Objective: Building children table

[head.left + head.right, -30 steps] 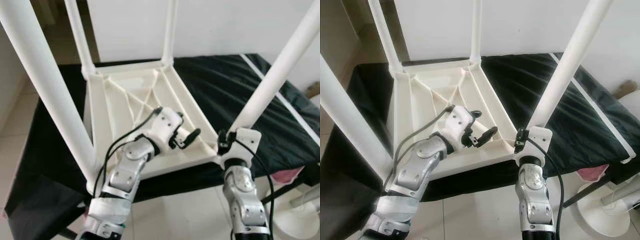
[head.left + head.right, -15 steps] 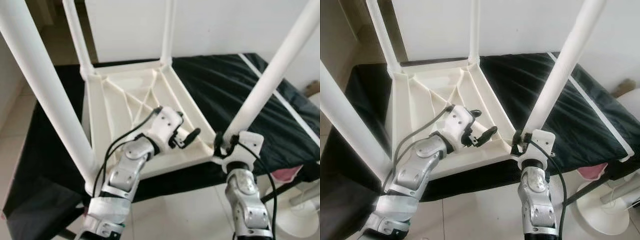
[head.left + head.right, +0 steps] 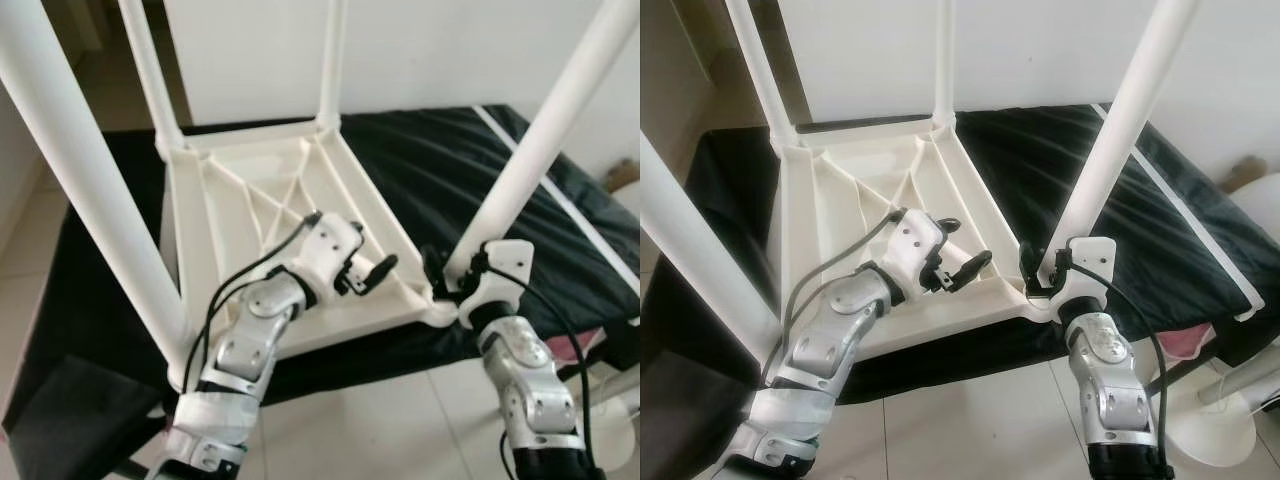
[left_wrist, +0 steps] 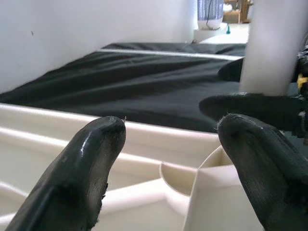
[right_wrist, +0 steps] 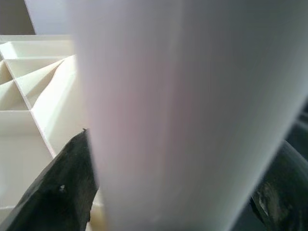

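The white children's table [image 3: 250, 200] lies upside down on a black-covered surface, its legs pointing up. My right gripper [image 3: 455, 275] is open around the base of the near-right leg [image 3: 545, 140], where it meets the table's corner. In the right wrist view that leg [image 5: 183, 110] sits between the black fingers [image 5: 67, 178]. My left gripper [image 3: 962, 255] is open just above the ribbed underside, near the same corner. Its fingertips [image 4: 103, 139] hold nothing and hover over the ribs.
A black cloth [image 3: 450, 170] covers the surface under the table. A white round stand base [image 3: 1230, 420] and something pink [image 3: 1185, 340] are on the tiled floor at the lower right. A white wall stands behind. The near-left leg [image 3: 90, 190] rises close to my left arm.
My right forearm has swung out to the right while its gripper stayed at the base of the near-right leg. The left arm has barely moved.
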